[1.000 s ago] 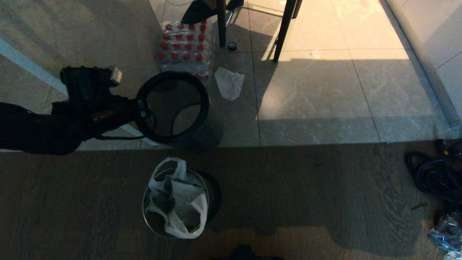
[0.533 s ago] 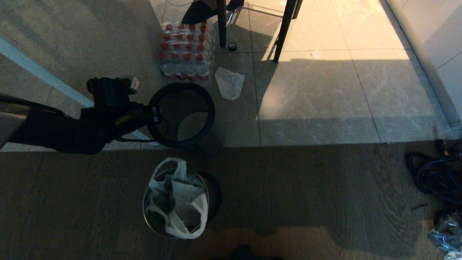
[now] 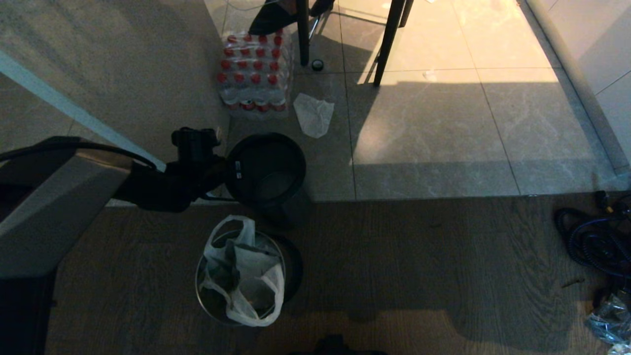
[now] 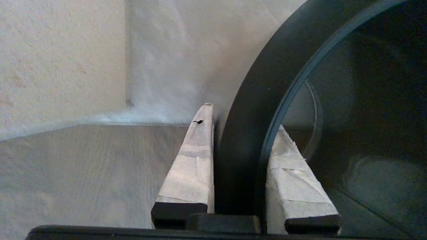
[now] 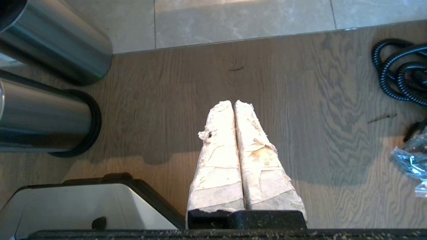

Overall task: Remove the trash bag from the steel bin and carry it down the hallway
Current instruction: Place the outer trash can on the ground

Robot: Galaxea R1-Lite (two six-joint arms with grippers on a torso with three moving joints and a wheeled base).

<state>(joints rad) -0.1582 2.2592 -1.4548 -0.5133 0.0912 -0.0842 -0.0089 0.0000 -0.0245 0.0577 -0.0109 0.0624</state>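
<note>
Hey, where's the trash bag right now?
In the head view the trash bag sits in the steel bin on the wood floor at lower centre, just nearer the robot than the dark bin gripped by the left gripper.

You have a shrink-wrapped pack of clear bottles with red caps [image 3: 254, 69] standing on the grey marble-look floor tiles [image 3: 429, 128], near the top of the head view. Just beside it lies a flat, crumpled white wrapper scrap [image 3: 313, 114]. Two dark furniture legs [image 3: 389, 42] stand on the sunlit tiles, with a small round black cap [image 3: 318, 64] near the left one. On the brown wood-grain flooring [image 3: 419, 266] to your right you will see coiled black-and-blue cable [image 3: 594, 246] and a crinkled clear plastic wrapper [image 3: 609, 323] below it.
</note>
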